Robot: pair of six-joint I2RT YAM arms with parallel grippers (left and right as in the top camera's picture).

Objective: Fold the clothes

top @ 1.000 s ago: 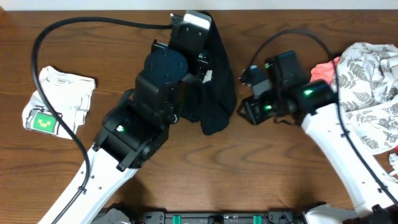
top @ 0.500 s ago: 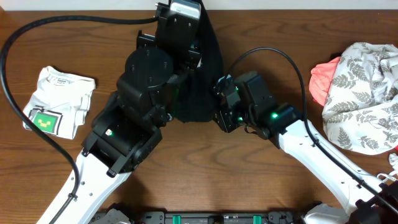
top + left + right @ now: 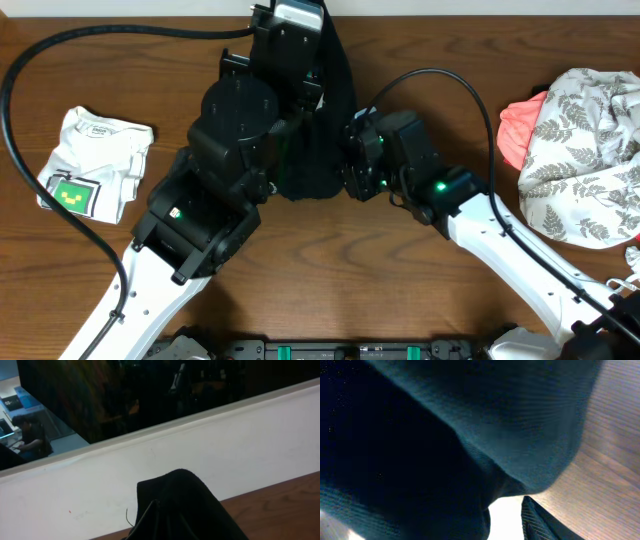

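A black garment of the clothes [image 3: 322,140] hangs in a long dark drape from my left gripper [image 3: 161,522], which is shut on its top fold; in the left wrist view the cloth [image 3: 185,505] bunches over the fingers. In the overhead view the left arm hides the grip itself. My right gripper [image 3: 350,172] sits against the garment's lower right edge. In the right wrist view the dark fabric [image 3: 445,445] fills most of the picture. One ribbed finger [image 3: 540,522] stands apart from it with a bright gap between, so the jaws are open.
A folded white T-shirt with a green print [image 3: 92,160] lies at the far left. A heap of leaf-patterned cloth [image 3: 590,150] with a pink garment [image 3: 515,125] sits at the right edge. Black cables loop over the wooden table [image 3: 330,270].
The right arm has swung left to the hanging garment's lower edge and its jaws have widened. The left arm shifted slightly left with the garment, then held still.
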